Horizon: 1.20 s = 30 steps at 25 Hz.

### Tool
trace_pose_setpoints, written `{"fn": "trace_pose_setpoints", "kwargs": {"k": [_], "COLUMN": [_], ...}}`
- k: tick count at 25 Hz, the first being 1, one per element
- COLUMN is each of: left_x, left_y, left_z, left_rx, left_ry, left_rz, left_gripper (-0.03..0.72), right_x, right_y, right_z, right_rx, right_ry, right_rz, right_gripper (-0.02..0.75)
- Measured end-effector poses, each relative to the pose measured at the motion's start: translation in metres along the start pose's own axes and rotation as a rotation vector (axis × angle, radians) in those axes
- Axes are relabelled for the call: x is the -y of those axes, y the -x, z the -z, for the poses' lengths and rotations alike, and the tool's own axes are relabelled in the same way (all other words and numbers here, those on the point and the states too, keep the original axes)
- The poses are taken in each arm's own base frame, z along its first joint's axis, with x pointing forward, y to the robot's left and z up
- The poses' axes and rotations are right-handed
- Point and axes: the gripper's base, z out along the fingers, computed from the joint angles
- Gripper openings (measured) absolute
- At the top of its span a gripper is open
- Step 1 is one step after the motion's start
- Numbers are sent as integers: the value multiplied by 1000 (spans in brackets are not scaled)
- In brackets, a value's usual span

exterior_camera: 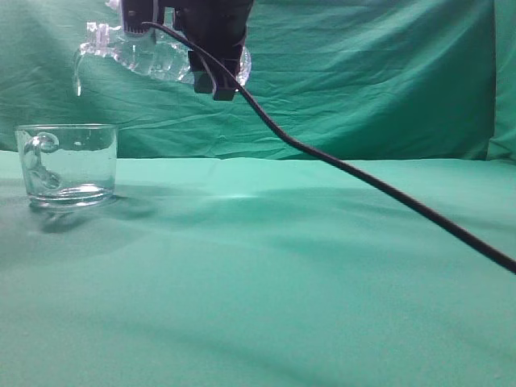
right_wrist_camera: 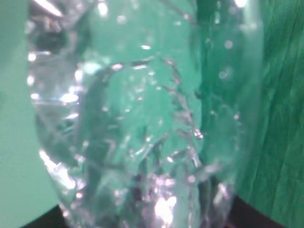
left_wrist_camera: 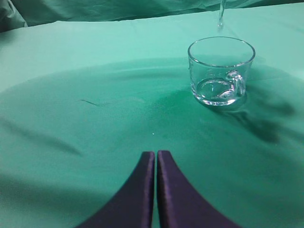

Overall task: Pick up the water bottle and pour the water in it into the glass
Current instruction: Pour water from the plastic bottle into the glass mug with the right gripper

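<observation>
The clear water bottle (exterior_camera: 153, 56) lies on its side high at the upper left, neck pointing left, held by my right gripper (exterior_camera: 216, 60), which is shut on its body. A thin stream of water (exterior_camera: 78, 81) falls from the neck above the glass (exterior_camera: 68, 164). The glass mug stands upright on the green cloth with very little water in it. In the right wrist view the bottle (right_wrist_camera: 142, 123) fills the frame and hides the jaws. In the left wrist view my left gripper (left_wrist_camera: 156, 154) is shut and empty, well above the cloth, short of the glass (left_wrist_camera: 220, 71); the water stream (left_wrist_camera: 221, 14) shows above the glass.
A green cloth (exterior_camera: 282, 274) covers the table and hangs as a backdrop (exterior_camera: 363, 72). A black cable (exterior_camera: 363, 181) runs from the right arm down to the right edge.
</observation>
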Motion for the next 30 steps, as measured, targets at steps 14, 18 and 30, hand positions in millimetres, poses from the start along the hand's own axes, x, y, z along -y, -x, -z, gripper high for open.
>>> {"fn": "trace_pose_setpoints", "kwargs": {"k": [14,18,30], "left_x": [0,0,0], "left_y": [0,0,0], "left_z": [0,0,0], "left_rx": [0,0,0], "left_ry": [0,0,0], "left_rz": [0,0,0], "left_gripper": [0,0,0], "right_x": [2,2,2], "right_y": [0,-1,-2], "right_z": [-1,-1,-1], "right_rx": [-6,-10,-24], "right_ry": [-36,-37,-35], "right_rz": [49,53,52], "right_gripper": [316,316,316]}}
